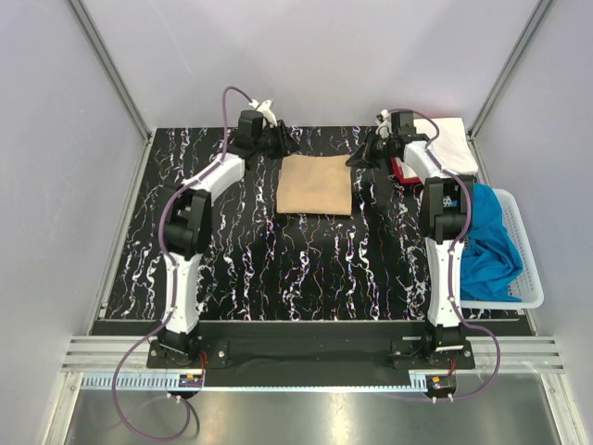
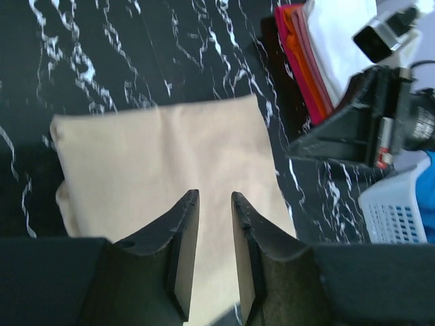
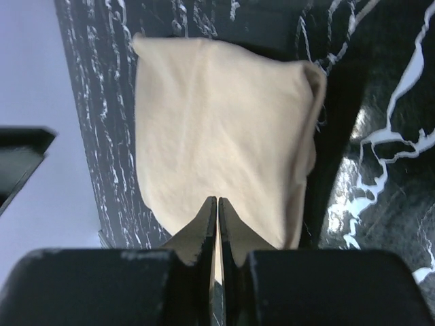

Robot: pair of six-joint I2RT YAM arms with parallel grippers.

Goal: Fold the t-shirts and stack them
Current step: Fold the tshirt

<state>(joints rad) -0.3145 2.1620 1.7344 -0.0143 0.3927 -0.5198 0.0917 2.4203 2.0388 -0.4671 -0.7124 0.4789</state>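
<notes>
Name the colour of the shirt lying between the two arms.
The shirt is plain tan; top external view shows it best.

open tabletop (image 1: pixel 306 269) before tan t-shirt (image 1: pixel 316 184), folded stack (image 1: pixel 456 139) and basket (image 1: pixel 524 250) crowding right

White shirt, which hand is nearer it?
Right. The right hand is on the side of the tan shirt nearest the white shirt; the left hand is on its opposite side.
</notes>
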